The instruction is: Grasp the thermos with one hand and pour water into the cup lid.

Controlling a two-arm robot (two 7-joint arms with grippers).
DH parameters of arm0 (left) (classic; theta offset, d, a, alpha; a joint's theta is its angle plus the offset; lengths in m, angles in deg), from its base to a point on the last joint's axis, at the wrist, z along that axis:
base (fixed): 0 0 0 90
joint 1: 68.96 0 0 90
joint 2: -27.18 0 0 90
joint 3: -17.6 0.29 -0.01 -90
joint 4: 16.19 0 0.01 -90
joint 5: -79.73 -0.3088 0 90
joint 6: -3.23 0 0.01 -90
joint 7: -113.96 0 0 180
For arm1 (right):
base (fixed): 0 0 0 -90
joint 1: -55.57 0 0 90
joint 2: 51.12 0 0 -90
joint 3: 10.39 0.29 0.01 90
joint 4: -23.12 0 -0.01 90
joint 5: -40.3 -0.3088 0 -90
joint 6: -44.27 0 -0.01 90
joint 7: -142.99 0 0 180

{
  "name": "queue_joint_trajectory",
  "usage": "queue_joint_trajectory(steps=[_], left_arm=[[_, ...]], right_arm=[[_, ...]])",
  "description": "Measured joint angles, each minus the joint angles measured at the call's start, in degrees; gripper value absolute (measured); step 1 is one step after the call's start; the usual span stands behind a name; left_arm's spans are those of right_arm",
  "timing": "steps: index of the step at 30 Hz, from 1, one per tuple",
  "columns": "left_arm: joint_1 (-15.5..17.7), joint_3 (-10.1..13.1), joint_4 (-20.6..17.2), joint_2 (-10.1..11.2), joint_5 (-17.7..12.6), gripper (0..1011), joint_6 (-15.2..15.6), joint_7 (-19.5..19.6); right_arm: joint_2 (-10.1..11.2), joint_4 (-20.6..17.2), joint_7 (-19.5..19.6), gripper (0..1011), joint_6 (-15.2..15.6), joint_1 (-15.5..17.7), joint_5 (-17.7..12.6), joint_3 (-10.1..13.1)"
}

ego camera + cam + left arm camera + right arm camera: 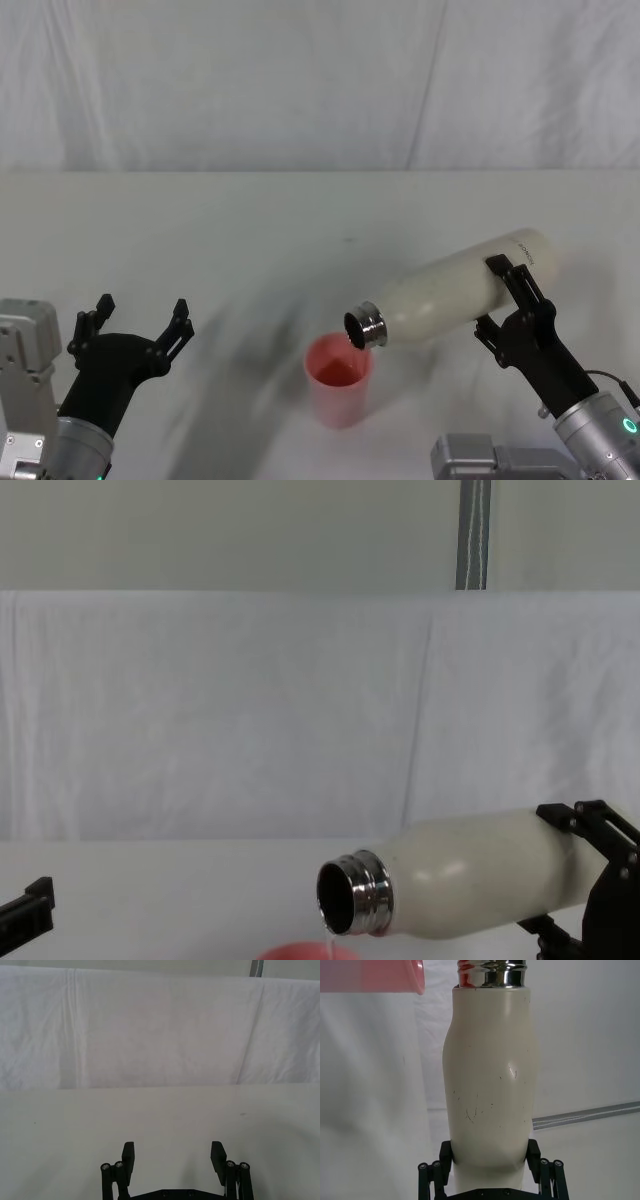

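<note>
Pouring, I had the right gripper (508,296) clamping the tipped thermos (455,288) over the cup lid (339,381), left gripper (140,322) parked agape; next, hold tilt, then right it.

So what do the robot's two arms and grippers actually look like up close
Both grippers, left and right, are matte black, with two blocky, notched plastic fingers on slim linkage bars with small silver pivot bolts. Each sits on a black tapering wrist that joins a silver-grey metal arm segment. The right arm has a green lit ring and a thin black cable; the left has small green lights.
</note>
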Motion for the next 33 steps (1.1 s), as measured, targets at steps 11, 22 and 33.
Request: queue_joint_trajectory(steps=[11,22,33], left_arm=[[0.00,0.00,0.00,0.00,0.00,1001,0.00,0.00],[0.00,0.00,0.00,0.00,0.00,1001,0.00,0.00],[0.00,0.00,0.00,0.00,0.00,1001,0.00,0.00]], right_arm=[[0.04,-0.12,-0.04,935,0.00,0.00,0.00,0.03],[0.12,-0.11,-0.03,935,-0.09,-0.14,-0.01,0.09],[0.07,-0.05,-0.02,935,-0.07,-0.22,0.03,-0.01]])
